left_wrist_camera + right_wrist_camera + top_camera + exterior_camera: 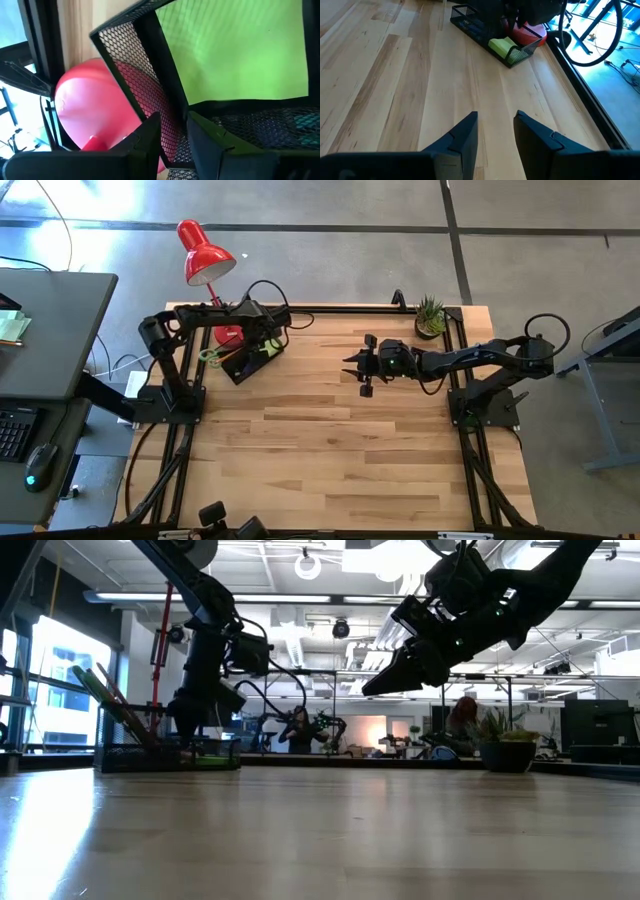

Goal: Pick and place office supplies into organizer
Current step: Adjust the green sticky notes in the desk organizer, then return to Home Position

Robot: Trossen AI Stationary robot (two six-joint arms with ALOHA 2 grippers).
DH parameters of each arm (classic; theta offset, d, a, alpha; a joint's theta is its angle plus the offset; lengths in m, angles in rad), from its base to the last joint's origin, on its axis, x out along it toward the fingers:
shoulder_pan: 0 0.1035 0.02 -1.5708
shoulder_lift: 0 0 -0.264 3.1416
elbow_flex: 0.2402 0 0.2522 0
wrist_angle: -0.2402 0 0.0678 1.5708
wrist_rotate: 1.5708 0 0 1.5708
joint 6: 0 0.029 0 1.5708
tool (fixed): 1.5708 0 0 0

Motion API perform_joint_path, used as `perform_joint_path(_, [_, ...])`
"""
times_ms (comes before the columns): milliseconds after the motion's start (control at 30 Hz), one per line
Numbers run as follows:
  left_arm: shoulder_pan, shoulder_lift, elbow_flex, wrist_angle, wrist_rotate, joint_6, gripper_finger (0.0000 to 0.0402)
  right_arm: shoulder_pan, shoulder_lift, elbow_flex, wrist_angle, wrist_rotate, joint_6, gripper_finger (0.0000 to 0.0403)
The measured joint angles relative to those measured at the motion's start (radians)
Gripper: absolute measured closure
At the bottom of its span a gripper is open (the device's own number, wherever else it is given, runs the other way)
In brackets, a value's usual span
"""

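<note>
The organizer (250, 358), a black mesh tray, lies at the table's far left beside the red lamp's base (95, 110). A lime-green sticky-note pad (235, 50) lies in it, also seen in the right wrist view (502, 46). Green scissors handles (209, 356) stick out at its left end. My left gripper (262, 340) points steeply down over the organizer's far end, open, its fingers (145, 142) on either side of the mesh wall (167, 115). My right gripper (352, 364) hangs open above the table's middle (495, 130), nothing between its fingers. My left gripper comes at the organizer from above, one finger outside the mesh wall (167, 115) by the lamp's base and one inside it. Whether either finger touches the wall I cannot tell.
A red desk lamp (205, 252) stands over the far left corner. A small potted plant (430, 315) stands at the far right. A black frame (350, 310) runs along the table's edges. Bare wood (330, 450) fills the middle and near half.
</note>
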Motion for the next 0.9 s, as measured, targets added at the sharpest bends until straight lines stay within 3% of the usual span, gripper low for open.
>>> perform_joint_path(233, [0.0, -0.06, 0.031, -0.009, 0.043, -0.011, 0.0316, 0.0, 0.0, 0.0, 0.0, 0.0, 0.0, 0.0286])
perform_joint_path(533, [-0.097, -0.147, 0.062, 0.033, 0.34, -0.048, 0.0316, 0.0, 0.0, 0.0, 0.005, -0.044, 0.027, 0.0286])
perform_joint_path(767, [-0.267, -0.166, 0.052, 0.198, 0.489, -0.071, 0.0316, 0.0, 0.0, 0.0, -0.003, -0.049, 0.027, 0.0286])
perform_joint_path(900, [-0.305, -0.259, -0.042, 0.375, 0.557, -0.081, 0.0325, 0.0, 0.0, 0.0, -0.013, -0.037, 0.084, 0.0286])
